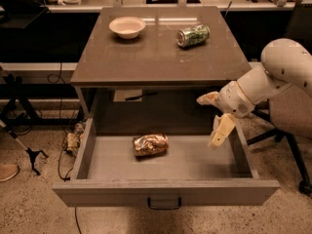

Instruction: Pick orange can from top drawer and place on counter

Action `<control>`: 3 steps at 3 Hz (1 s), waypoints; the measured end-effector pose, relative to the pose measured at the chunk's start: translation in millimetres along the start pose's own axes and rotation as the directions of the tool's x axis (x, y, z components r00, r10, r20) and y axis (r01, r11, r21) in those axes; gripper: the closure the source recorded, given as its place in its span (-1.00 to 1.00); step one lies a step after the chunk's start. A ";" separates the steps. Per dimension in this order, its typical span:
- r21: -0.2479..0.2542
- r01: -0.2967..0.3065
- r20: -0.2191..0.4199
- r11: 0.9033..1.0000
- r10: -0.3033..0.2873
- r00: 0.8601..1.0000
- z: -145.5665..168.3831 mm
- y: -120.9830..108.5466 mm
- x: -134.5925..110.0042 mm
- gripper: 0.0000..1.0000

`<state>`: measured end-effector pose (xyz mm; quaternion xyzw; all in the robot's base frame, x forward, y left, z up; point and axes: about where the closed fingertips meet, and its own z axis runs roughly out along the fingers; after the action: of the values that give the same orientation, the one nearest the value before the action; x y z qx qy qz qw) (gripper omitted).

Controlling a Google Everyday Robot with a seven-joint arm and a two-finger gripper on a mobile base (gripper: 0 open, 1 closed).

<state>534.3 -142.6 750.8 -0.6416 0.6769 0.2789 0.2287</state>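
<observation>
The orange can [150, 145], crinkled and shiny, lies on its side on the floor of the open top drawer [190, 165], near the middle. My gripper [213, 118] hangs over the right part of the drawer, to the right of the can and apart from it. Its two pale fingers [222, 130] are spread wide and hold nothing. The counter [156, 57] is the glossy grey-brown cabinet top above the drawer.
A white bowl [127, 27] and a green-and-silver can [193, 35] lying on its side rest at the back of the counter. An office chair [292, 116] stands to the right, behind my arm. Cables and a stand lie on the floor at left.
</observation>
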 end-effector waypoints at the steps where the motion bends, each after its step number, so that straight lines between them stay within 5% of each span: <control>1: -0.061 0.041 -0.027 0.997 -0.043 0.999 56.0 1.3 6.4 -1.00; 3: -0.110 0.140 -0.016 0.984 -0.143 0.990 136.8 1.2 -7.3 -1.00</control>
<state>527.0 -45.4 654.6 -0.7028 0.6161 0.2909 0.2047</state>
